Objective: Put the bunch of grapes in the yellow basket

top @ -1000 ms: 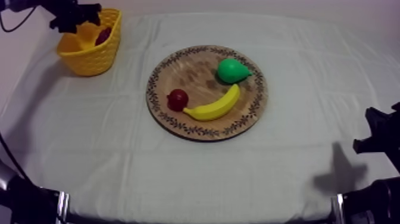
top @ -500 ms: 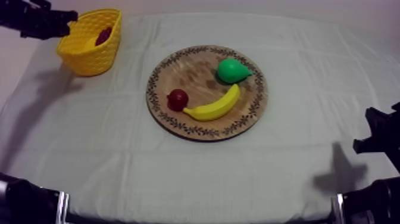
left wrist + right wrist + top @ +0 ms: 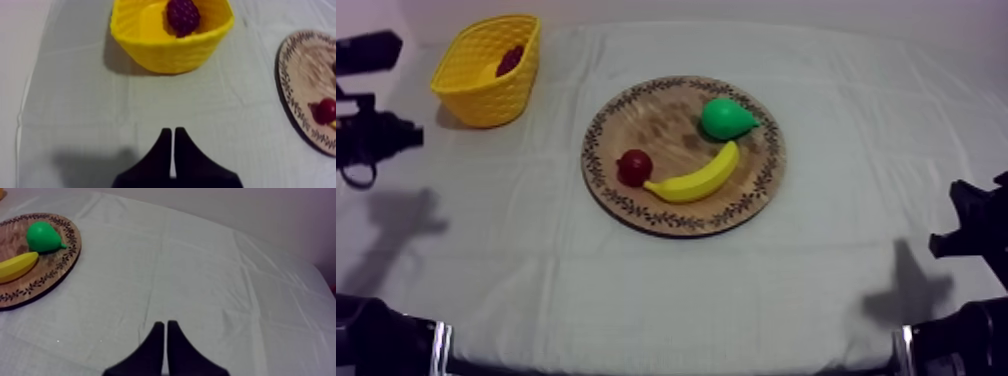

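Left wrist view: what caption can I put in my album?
Job done: the bunch of grapes sits in the yellow basket, and the left hand, shut on nothing, points toward it.

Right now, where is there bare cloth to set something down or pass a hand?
Bare cloth: between the yellow basket and the wooden board, and right of the board. Crowded: the board, with pear, banana, small red fruit.

free: cloth (image 3: 536, 235) between yellow basket (image 3: 488, 100) and wooden board (image 3: 656, 122) | obstacle: basket wall
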`<state>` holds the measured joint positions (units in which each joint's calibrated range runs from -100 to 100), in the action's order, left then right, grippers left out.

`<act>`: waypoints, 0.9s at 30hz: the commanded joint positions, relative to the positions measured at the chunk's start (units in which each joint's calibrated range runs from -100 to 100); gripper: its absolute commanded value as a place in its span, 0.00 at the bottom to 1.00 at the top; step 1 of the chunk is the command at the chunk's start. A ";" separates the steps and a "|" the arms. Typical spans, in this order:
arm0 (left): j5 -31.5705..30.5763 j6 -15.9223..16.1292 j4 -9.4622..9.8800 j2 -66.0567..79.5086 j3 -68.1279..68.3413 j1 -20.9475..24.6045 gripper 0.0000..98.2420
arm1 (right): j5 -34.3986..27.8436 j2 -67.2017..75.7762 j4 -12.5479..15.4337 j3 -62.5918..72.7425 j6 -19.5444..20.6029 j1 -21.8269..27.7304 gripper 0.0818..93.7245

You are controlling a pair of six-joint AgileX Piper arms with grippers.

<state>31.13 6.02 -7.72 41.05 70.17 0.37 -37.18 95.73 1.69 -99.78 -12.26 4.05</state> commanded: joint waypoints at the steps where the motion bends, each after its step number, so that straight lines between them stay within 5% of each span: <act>1: -1.01 0.21 -0.02 10.43 9.18 -0.85 0.00 | 0.00 0.02 -0.01 0.01 0.01 0.01 0.00; 15: -0.52 -2.23 1.99 36.80 24.05 -6.28 0.00 | 0.00 0.02 -0.01 0.01 -0.02 0.01 0.00; 22: 2.25 -7.08 7.73 45.04 27.78 -6.99 0.00 | 0.00 0.02 -0.01 0.01 0.00 0.01 0.00; 27: 3.46 -8.15 9.09 50.11 28.44 -7.57 0.00 | 0.00 0.02 -0.01 0.01 0.00 0.01 0.00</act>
<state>34.56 -1.91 1.30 89.53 98.51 -7.11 -37.18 95.73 1.69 -99.78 -12.26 4.05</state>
